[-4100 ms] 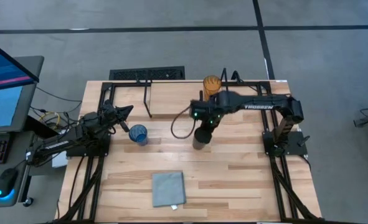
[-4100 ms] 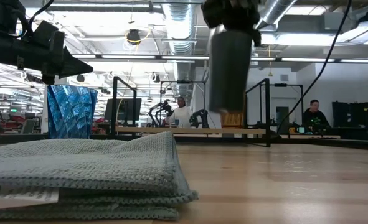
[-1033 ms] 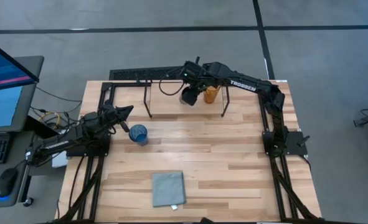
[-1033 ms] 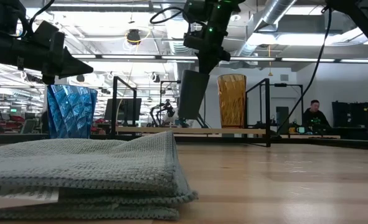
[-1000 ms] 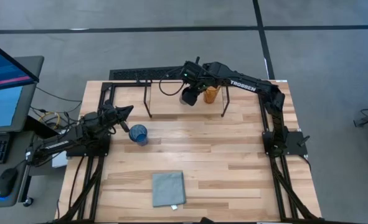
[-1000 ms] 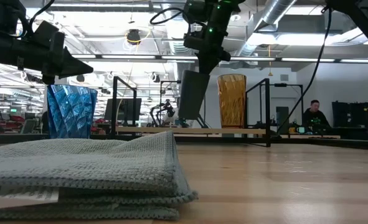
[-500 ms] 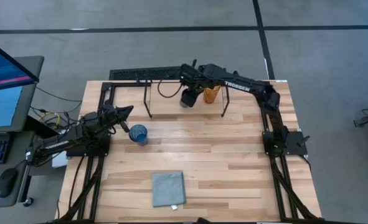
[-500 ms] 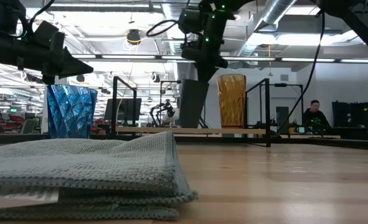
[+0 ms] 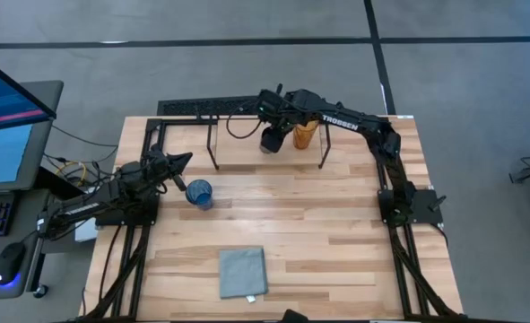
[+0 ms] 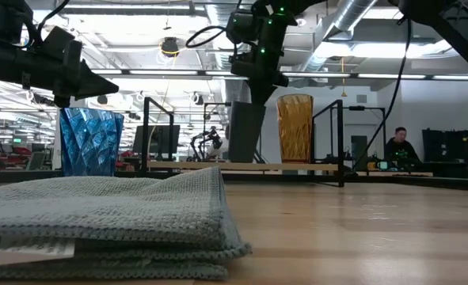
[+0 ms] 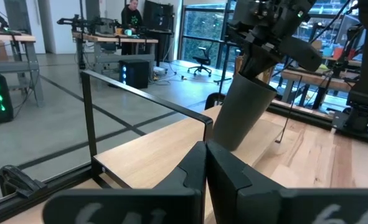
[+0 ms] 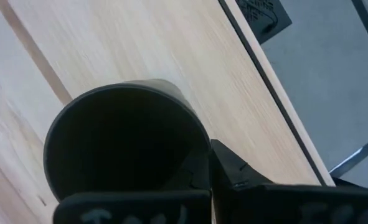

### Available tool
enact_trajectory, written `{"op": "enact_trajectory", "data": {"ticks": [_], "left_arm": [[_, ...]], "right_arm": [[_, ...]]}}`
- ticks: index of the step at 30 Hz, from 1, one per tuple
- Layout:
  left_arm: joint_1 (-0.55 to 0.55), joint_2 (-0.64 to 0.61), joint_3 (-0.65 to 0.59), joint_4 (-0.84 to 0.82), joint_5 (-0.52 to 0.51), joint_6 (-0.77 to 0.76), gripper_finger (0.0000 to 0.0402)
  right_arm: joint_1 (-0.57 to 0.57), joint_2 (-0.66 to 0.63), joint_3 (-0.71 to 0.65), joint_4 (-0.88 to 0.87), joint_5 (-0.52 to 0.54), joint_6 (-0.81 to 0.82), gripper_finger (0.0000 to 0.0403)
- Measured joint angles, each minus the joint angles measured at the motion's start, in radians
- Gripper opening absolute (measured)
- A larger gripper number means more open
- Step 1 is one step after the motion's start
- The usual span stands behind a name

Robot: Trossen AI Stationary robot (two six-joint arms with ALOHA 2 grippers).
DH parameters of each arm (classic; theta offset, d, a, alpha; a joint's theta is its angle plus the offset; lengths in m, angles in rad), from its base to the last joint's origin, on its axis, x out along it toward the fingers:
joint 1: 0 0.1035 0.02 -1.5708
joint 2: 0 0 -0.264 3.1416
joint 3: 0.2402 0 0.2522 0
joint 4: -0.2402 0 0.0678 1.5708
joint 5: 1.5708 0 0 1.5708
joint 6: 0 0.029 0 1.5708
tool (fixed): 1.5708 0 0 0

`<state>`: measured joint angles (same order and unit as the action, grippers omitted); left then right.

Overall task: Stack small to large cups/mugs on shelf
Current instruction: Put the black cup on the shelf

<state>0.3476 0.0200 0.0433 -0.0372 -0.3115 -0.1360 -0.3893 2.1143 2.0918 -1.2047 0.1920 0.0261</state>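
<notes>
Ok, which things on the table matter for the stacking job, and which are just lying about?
Job:
- opaque black tumbler, held by the right pincer at the shelf
- translucent amber tumbler on the narrow light-wood shelf
- translucent blue tumbler on the table, by the left pincer

Lying about:
- folded grey-blue cloth

You had even, bright overhead light on the table (image 9: 336, 233) in the high view, with only soft, short shadows under the arms and no glare on the wood. In the low view, strip lights on the ceiling shone from behind, so the right gripper (image 10: 259, 75) and the black cup (image 10: 246, 132) below its fingers read as dark silhouettes, while the amber cup (image 10: 295, 128) and blue cup (image 10: 91, 142) glowed through. The folded cloth (image 10: 107, 214) nearest the lens was soft. In the right wrist view the cup's interior, just ahead of the fingers, was deep shadow; the left wrist view was daylit from windows beyond its fingers.
</notes>
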Motion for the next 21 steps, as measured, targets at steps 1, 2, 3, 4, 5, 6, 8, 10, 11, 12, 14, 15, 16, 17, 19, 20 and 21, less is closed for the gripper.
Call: {"op": "enact_trajectory", "data": {"ticks": [1, 2, 3, 4, 5, 6, 8, 10, 11, 12, 14, 15, 16, 17, 19, 20, 21], "left_arm": [[0.000, 0.000, 0.000, 0.000, 0.000, 0.000, 0.0000], [0.000, 0.000, 0.000, 0.000, 0.000, 0.000, 0.0000], [0.000, 0.000, 0.000, 0.000, 0.000, 0.000, 0.0000], [0.000, 0.000, 0.000, 0.000, 0.000, 0.000, 0.0000], [0.000, 0.000, 0.000, 0.000, 0.000, 0.000, 0.0000], [0.000, 0.000, 0.000, 0.000, 0.000, 0.000, 0.0000], [0.000, 0.000, 0.000, 0.000, 0.000, 0.000, 0.0000], [0.000, 0.000, 0.000, 0.000, 0.000, 0.000, 0.0000], [0.000, 0.000, 0.000, 0.000, 0.000, 0.000, 0.0000], [0.000, 0.000, 0.000, 0.000, 0.000, 0.000, 0.0000], [0.000, 0.000, 0.000, 0.000, 0.000, 0.000, 0.0000], [0.000, 0.000, 0.000, 0.000, 0.000, 0.000, 0.0000], [0.000, 0.000, 0.000, 0.000, 0.000, 0.000, 0.0000], [0.000, 0.000, 0.000, 0.000, 0.000, 0.000, 0.0000], [0.000, 0.000, 0.000, 0.000, 0.000, 0.000, 0.0000], [0.000, 0.000, 0.000, 0.000, 0.000, 0.000, 0.0000], [0.000, 0.000, 0.000, 0.000, 0.000, 0.000, 0.0000]], "right_arm": [[0.000, 0.000, 0.000, 0.000, 0.001, 0.000, 0.0008], [0.000, 0.000, 0.000, 0.000, 0.003, 0.000, 0.0008], [0.001, 0.000, 0.000, 0.000, 0.007, 0.000, 0.0008], [0.001, 0.000, 0.000, 0.000, 0.007, 0.000, 0.0008], [0.001, 0.000, 0.000, 0.000, 0.007, 0.000, 0.0010], [0.001, 0.000, 0.001, 0.000, 0.007, 0.000, 0.0012], [0.001, 0.000, 0.001, -0.001, 0.007, 0.000, 0.0019], [0.000, 0.001, 0.000, -0.003, 0.008, 0.000, 0.0029], [0.000, 0.001, 0.000, -0.004, 0.009, 0.000, 0.0033], [0.000, 0.001, 0.000, -0.007, 0.009, 0.000, 0.0037], [0.000, 0.002, 0.000, -0.009, 0.009, -0.001, 0.0043], [0.000, 0.002, 0.000, -0.009, 0.010, -0.002, 0.0045], [0.001, 0.003, 0.000, -0.009, 0.010, -0.001, 0.0046], [0.001, 0.003, 0.000, -0.009, 0.011, -0.001, 0.0048], [0.001, 0.002, 0.000, -0.009, 0.012, -0.001, 0.0050], [0.001, 0.002, 0.000, -0.009, 0.012, -0.001, 0.0050], [0.001, 0.003, 0.000, -0.009, 0.013, -0.001, 0.0050]]}}
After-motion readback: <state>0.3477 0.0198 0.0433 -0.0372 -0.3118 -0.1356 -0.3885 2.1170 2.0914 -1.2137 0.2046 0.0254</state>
